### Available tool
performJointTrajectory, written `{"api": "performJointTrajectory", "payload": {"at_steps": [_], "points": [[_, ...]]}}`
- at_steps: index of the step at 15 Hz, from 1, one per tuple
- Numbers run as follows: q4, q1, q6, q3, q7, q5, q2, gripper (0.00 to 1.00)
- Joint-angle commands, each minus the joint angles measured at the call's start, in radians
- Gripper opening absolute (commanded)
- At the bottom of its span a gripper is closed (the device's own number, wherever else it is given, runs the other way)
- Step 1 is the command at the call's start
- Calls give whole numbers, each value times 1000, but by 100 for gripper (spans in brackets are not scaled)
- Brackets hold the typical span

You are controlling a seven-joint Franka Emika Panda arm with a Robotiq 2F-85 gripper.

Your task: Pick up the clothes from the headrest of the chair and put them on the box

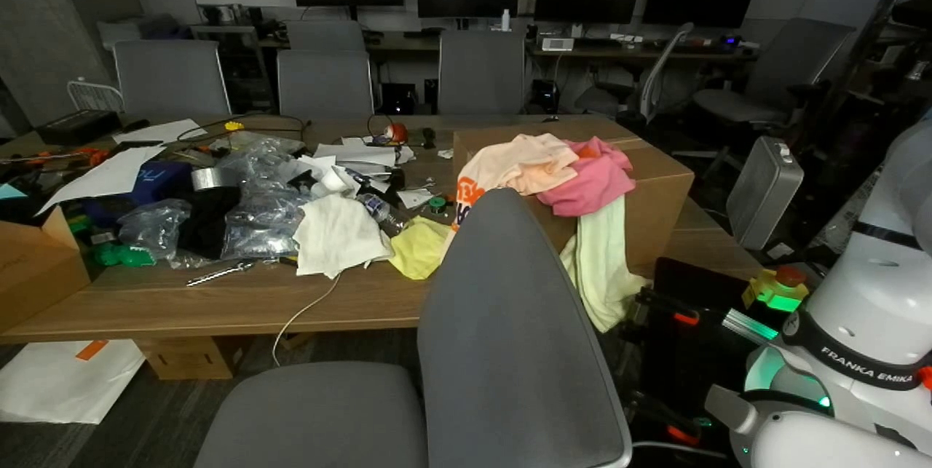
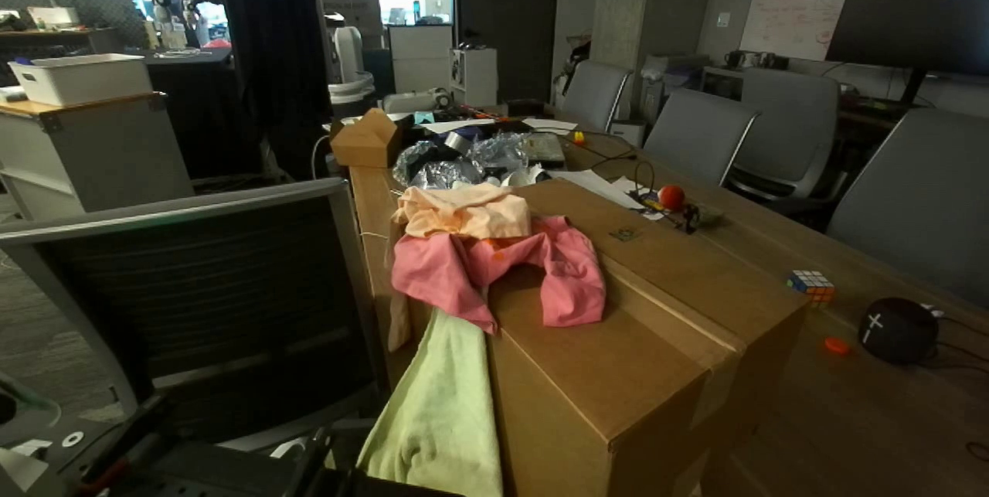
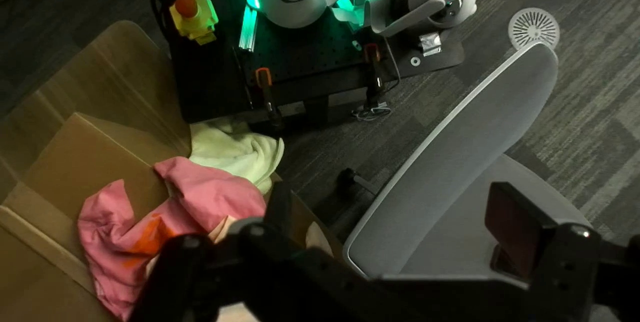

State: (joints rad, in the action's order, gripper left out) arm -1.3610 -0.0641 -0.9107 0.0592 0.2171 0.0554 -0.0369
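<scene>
Jaws gape wide, holding nothing — gripper (image 3: 395, 214) low in the wrist view. Peach shirt (image 1: 524, 162), pink garment (image 1: 601, 180) and pale-green towel (image 1: 604, 260) drape the cardboard box (image 1: 659, 199), right of centre in an exterior view — snagging the towel's dangling end could drag everything off.
</scene>
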Motion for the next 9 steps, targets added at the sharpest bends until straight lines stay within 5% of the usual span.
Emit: {"api": "performJointTrajectory", "payload": {"at_steps": [1,9], "points": [[-247,23,-195,-18,-8,-17,-121,100],[-729,30,-700,-17,-6,22,-227,100]]}}
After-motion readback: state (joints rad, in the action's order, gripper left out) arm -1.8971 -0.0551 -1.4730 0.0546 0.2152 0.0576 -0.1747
